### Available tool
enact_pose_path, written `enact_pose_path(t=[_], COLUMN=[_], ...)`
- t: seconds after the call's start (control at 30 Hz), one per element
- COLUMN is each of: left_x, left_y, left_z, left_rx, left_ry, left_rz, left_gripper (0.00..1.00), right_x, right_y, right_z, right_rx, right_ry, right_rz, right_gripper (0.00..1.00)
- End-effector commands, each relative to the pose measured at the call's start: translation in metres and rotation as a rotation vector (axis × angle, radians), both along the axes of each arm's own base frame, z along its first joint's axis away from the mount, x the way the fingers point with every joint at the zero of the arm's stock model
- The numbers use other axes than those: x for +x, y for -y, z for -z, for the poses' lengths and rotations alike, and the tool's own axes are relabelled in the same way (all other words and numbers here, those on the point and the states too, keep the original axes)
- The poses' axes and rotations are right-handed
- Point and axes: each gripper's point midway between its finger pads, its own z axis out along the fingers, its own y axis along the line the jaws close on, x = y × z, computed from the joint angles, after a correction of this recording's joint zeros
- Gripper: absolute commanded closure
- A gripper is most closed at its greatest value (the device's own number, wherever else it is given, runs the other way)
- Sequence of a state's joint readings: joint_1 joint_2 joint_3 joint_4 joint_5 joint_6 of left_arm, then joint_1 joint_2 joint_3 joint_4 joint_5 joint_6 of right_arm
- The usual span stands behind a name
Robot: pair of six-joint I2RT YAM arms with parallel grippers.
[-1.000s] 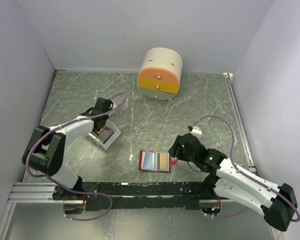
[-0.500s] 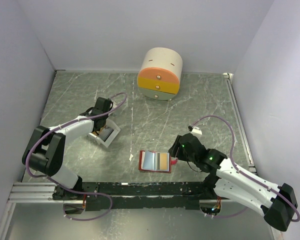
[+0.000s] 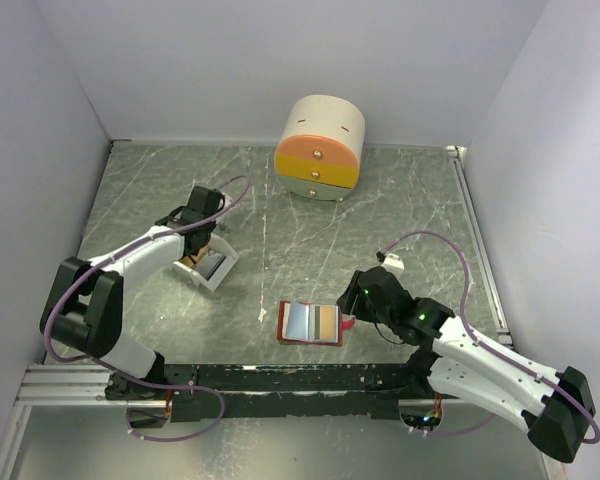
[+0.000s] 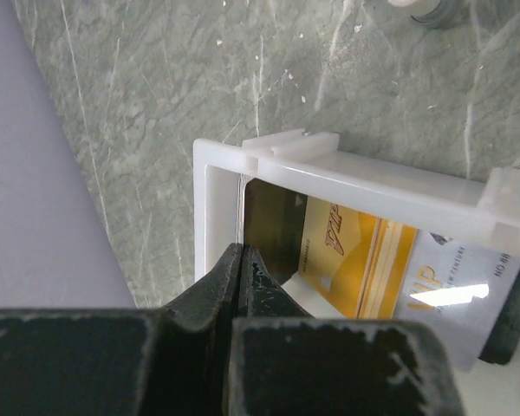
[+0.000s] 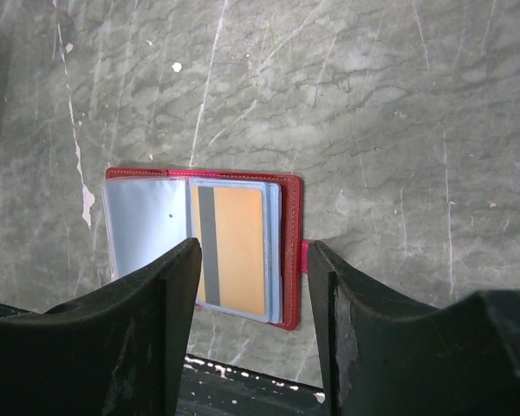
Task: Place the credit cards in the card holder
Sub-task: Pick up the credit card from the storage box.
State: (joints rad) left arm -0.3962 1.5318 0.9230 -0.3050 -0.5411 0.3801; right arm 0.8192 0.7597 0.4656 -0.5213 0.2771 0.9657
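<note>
Left fingers: the left gripper [image 4: 241,258] has its tips pressed tight together at the bottom of the left wrist view. A thin pale edge runs up from between them to the tray wall. I take it for a credit card [image 4: 240,212] nipped on edge, though it is too thin to be sure.
Around them: the white tray [image 4: 373,186] fills the middle of that view, with more cards lying flat inside: a gold one [image 4: 355,260], a pale one [image 4: 451,295] and a dark one [image 4: 273,234].
Right fingers: the right gripper [image 5: 253,256] is about half open and holds nothing, poised over the card holder [image 5: 291,217].
Card holder: open and flat on the table [image 3: 400,200], lower middle of the overhead view, with an orange card [image 5: 238,251] already in a clear sleeve.
Further out: the round drawer box [image 3: 320,148] stands at the top centre, well apart.
Handling: the cards look light, stiff and slick. Flat ones offer little to grab, so a standing short edge is the place to pinch, and firmly, or the card may swivel. The sleeves look soft and narrow-mouthed, and the holder could slide if it is not steadied.
Changed: a second ago the left jaws stood apart over the tray, and now they have closed. The left gripper sits slightly higher in the overhead frame, and the tray has shifted a touch. The right arm and the holder have not moved.
</note>
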Motion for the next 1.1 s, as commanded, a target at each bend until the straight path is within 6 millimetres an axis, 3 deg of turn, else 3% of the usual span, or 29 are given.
enact_pose_path(t=[0.0, 0.13, 0.23, 0.4, 0.67, 0.8, 1.07], left_x=[0.003, -0.006, -0.014, -0.023, -0.038, -0.05, -0.096], left_y=[0.006, 0.025, 0.038, 0.049, 0.078, 0.085, 0.134], left_z=[-0.023, -0.026, -0.036, -0.059, -0.102, -0.113, -0.149], left_rx=[-0.065, -0.2, -0.311, -0.427, -0.679, -0.77, -1.151], left_ry=[0.022, -0.009, -0.004, 0.021, 0.093, 0.098, 0.052], left_rz=[-0.011, 0.001, 0.002, -0.007, 0.033, 0.019, 0.152], left_gripper=[0.93, 0.93, 0.93, 0.93, 0.93, 0.93, 0.93], right_x=[0.006, 0.006, 0.009, 0.013, 0.005, 0.001, -0.003], right_y=[-0.004, -0.005, 0.0, -0.01, -0.053, -0.07, -0.095], right_z=[-0.013, -0.013, -0.015, -0.031, -0.062, -0.085, -0.123], right_rx=[0.029, 0.025, -0.01, 0.011, 0.243, 0.346, 0.546], right_ry=[0.027, 0.03, 0.048, 0.101, 0.193, 0.21, 0.261], right_rz=[0.01, 0.0, 0.003, -0.058, -0.229, -0.284, -0.34], right_gripper=[0.47, 0.47, 0.47, 0.47, 0.48, 0.47, 0.52])
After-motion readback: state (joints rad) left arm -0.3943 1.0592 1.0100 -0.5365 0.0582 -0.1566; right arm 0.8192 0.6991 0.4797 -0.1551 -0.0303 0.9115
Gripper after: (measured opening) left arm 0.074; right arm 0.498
